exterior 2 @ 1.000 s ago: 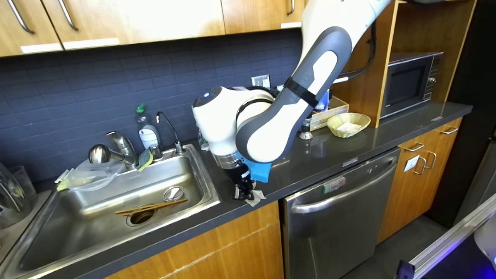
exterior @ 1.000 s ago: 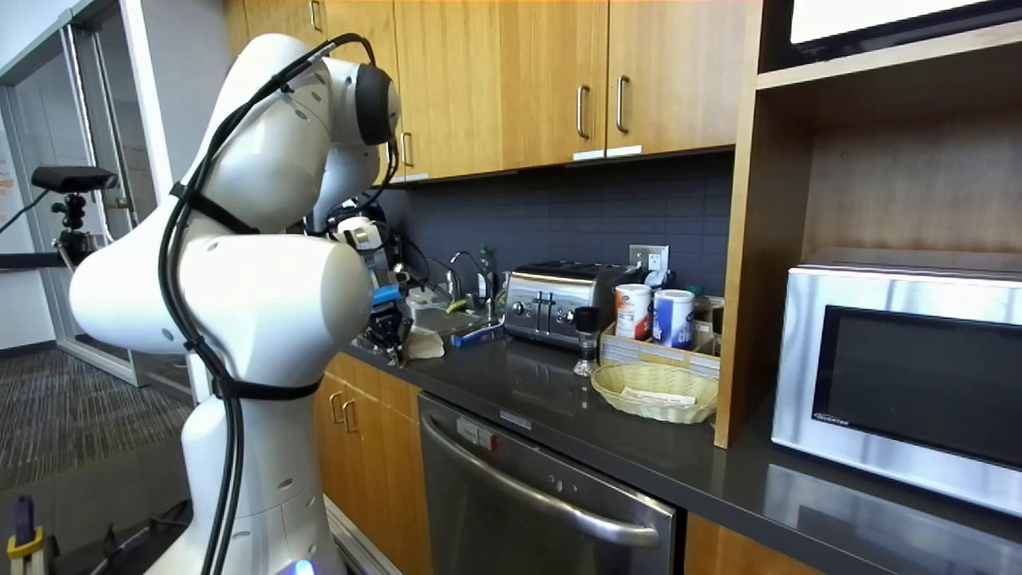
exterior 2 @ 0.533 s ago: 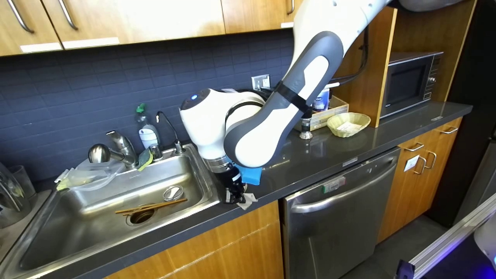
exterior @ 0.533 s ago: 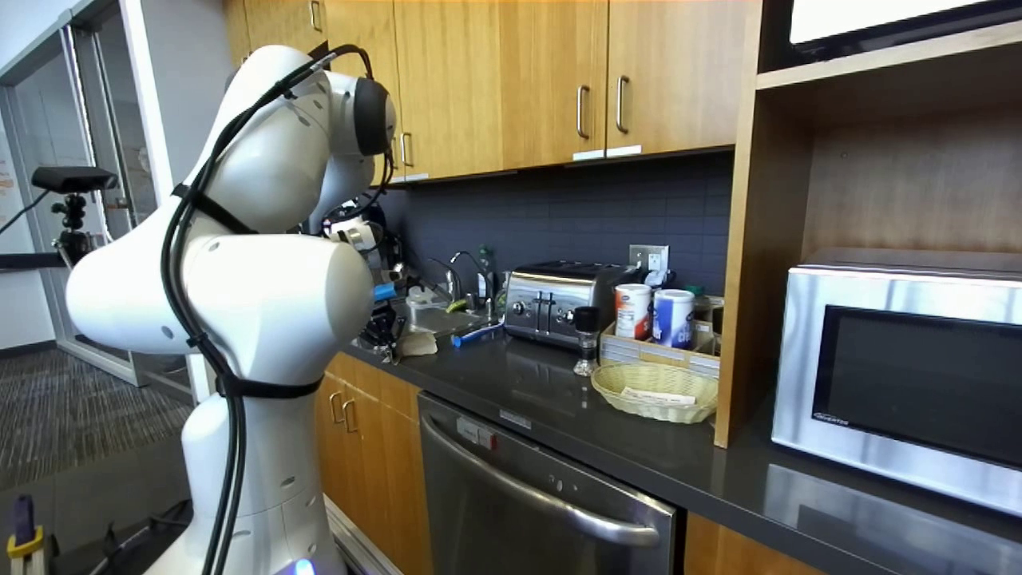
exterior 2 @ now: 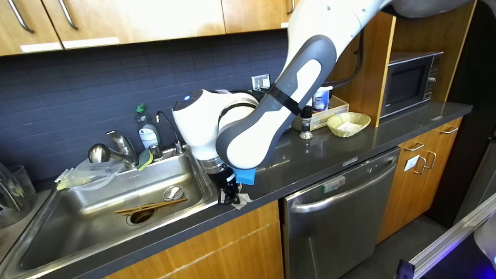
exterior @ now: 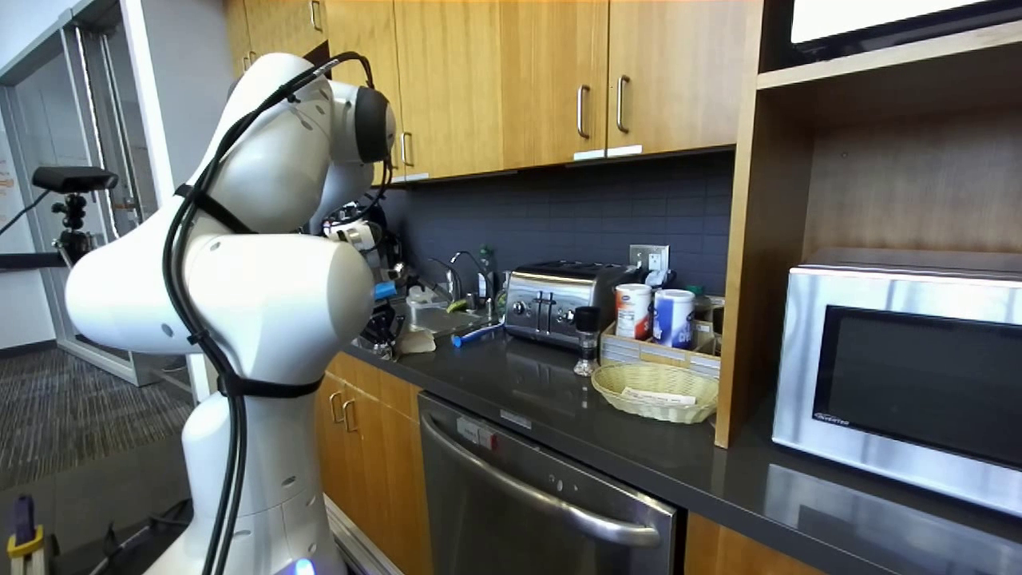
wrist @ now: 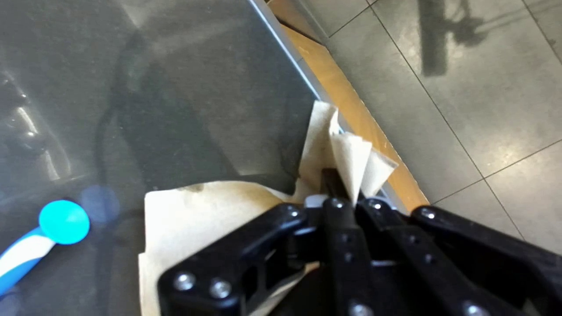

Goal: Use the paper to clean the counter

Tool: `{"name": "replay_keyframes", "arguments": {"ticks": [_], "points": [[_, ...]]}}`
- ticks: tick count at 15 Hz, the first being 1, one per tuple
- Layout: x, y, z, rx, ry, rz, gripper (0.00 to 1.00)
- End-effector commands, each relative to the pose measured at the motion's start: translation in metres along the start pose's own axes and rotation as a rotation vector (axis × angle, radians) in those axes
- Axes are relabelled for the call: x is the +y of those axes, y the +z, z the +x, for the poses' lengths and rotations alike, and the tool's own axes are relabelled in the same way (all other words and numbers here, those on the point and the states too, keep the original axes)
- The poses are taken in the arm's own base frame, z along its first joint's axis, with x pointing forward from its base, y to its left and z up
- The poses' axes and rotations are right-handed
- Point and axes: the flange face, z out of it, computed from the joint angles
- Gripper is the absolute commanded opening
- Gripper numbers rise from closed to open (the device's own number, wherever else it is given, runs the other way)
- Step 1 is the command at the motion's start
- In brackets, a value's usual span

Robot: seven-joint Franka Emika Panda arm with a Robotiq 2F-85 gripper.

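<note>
Wrist view shows my gripper (wrist: pixel 353 202) pinching the paper (wrist: pixel 193 219). It lies on the counter (exterior 2: pixel 329 157), near side, right of the sink (exterior 2: pixel 166 217). Grasping is done; wiping, I judge, is not finished.

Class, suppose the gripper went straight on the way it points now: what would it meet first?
Most likely the counter, near its front edge beside the sink. The gripper points steeply down, shut on the paper, which may come between; any gap beneath is hard to judge.
</note>
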Motion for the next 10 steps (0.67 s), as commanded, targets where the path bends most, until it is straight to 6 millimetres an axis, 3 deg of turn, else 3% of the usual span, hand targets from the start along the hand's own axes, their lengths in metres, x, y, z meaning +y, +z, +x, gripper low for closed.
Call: {"name": "replay_keyframes", "arguments": {"ticks": [1,10], "points": [[0.016,0.002,0.000,-0.003,0.018,-0.010,0.01],[0.076,0.014,-0.028,-0.018,0.140,-0.019,0.01]]}}
